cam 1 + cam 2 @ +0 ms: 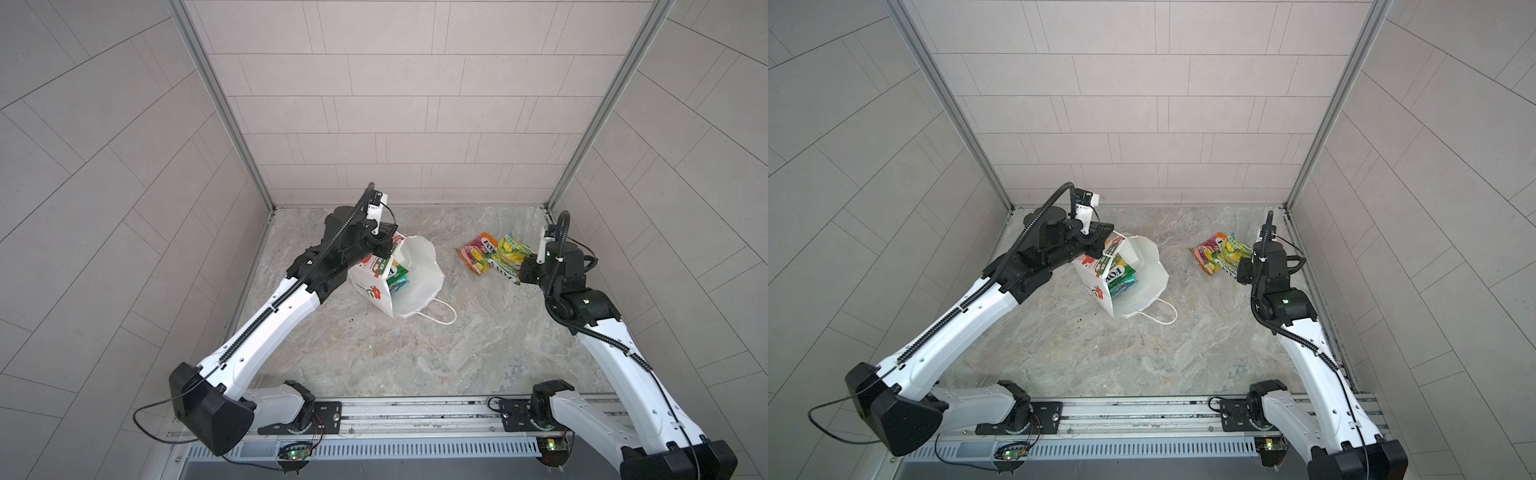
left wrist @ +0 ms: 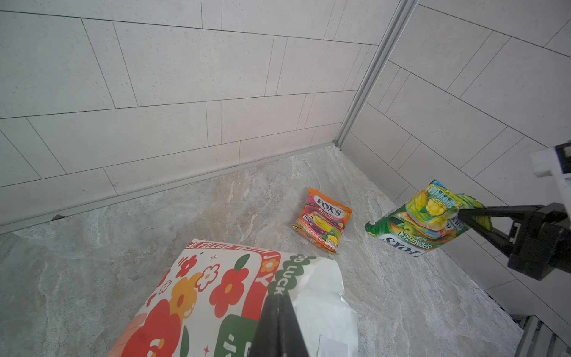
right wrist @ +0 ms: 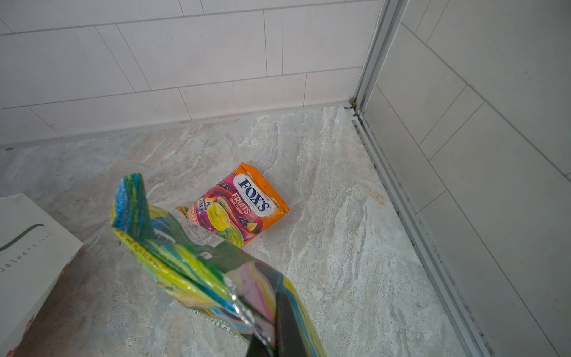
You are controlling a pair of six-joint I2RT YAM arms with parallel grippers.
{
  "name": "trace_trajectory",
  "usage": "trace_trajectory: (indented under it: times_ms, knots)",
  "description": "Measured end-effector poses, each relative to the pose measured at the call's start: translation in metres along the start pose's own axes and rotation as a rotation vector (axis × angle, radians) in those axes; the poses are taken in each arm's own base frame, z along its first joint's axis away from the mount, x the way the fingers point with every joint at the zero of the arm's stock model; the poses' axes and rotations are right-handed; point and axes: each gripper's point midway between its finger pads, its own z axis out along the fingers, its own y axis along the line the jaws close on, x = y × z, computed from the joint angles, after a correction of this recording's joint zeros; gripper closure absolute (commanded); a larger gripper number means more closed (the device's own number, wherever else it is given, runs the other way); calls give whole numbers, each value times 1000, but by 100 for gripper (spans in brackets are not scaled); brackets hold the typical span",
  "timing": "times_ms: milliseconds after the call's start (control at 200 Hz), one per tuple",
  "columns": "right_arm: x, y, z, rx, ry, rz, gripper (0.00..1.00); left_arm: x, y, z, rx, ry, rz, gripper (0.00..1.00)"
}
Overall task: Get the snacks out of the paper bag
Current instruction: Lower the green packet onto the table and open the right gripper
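Rim of the paper bag (image 1: 419, 262) is being pinched by the left gripper (image 2: 279, 298), jaws pressed together on the paper, the bag being held open on the table (image 1: 415, 357). A green-yellow pouch (image 2: 423, 222) is being gripped above the table by the right gripper (image 2: 462, 215), clamped on its edge, near the orange-purple pouch (image 3: 238, 207) lying flat. More pouches (image 1: 397, 276) are being seen inside the bag.

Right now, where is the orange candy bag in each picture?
In a top view: orange pouch lying flat, right of the paper bag.
In a top view: also right of the paper bag.
Left wrist view: near the middle, beyond the paper bag.
Right wrist view: near the middle, beyond the green-yellow pouch.
Shared landmark: the paper bag.
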Motion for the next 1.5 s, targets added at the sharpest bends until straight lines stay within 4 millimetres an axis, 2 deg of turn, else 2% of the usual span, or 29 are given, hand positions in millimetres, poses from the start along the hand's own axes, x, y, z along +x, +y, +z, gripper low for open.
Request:
trace_trajectory:
  times_ms: [260,490,711,1106,1501]
  knots:
    - [50,-21,42,-2,134,124,100,0,0,0,0,0,0,100]
    - [87,-43,75,24,229,215,100,0,0,0,0,0,0,100]
    - [88,-62,92,63,227,263,100,1,0,1,-1,3,0,100]
    - [108,-95,119,160,285,304,100,3,1,3,-2,10,0,100]
    - [107,-112,152,229,326,328,100,3,1,4,-2,10,0,100]
